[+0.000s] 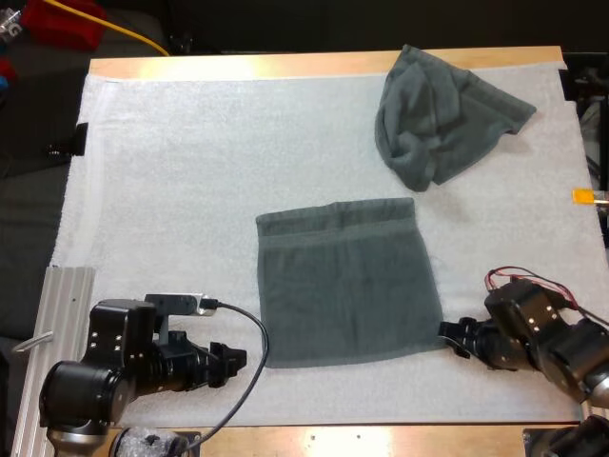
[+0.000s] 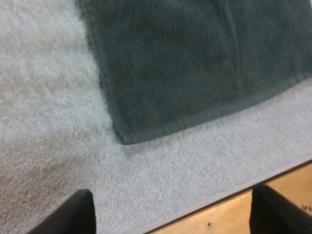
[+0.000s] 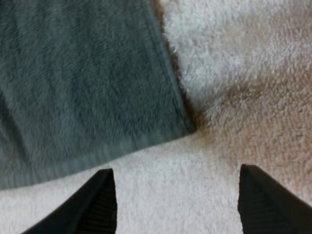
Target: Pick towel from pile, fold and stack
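You have a white mat (image 1: pixel 190 152) covering most of the wooden desk (image 1: pixel 238 67). A ribbed metal rail (image 1: pixel 62 305) lies at the mat's near left corner. A yellow cable (image 1: pixel 124 33) runs beyond the desk's far side.

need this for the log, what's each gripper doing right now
Left gripper: open, holding nothing, near a corner of the flat towel.
Right gripper: open, holding nothing, near the towel's other near corner.
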`<state>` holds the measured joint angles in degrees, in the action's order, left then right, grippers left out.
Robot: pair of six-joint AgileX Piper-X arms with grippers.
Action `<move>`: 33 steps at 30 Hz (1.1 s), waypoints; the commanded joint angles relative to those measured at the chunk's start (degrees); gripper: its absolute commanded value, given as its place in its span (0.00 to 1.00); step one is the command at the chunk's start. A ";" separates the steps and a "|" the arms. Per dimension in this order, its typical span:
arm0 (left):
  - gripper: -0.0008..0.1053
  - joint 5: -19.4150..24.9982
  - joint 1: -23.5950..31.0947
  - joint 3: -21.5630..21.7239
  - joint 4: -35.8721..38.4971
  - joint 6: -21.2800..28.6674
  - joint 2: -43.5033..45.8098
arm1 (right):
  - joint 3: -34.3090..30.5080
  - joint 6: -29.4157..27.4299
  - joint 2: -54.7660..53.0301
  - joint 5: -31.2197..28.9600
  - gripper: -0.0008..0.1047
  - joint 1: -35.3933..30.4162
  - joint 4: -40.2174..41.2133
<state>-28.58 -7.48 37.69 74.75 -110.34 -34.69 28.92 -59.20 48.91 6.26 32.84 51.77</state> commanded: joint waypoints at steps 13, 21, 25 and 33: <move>0.60 -0.81 -2.15 0.12 -0.42 -0.31 0.31 | -8.52 8.52 -0.35 2.01 0.52 0.05 -14.85; 0.60 -7.92 -2.15 0.12 -3.85 -0.69 0.31 | -14.96 15.03 -0.35 2.83 0.52 0.05 -24.15; 0.60 -9.97 -2.15 0.12 -4.56 -0.99 0.31 | -17.04 17.46 -0.35 2.83 0.52 0.05 -28.00; 0.60 -9.97 -2.93 0.12 -4.45 -1.21 0.31 | -20.63 22.13 -0.35 2.97 0.52 0.05 -36.92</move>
<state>-38.06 -10.14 37.69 70.57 -111.15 -34.69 8.25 -37.24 48.91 8.77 32.84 15.72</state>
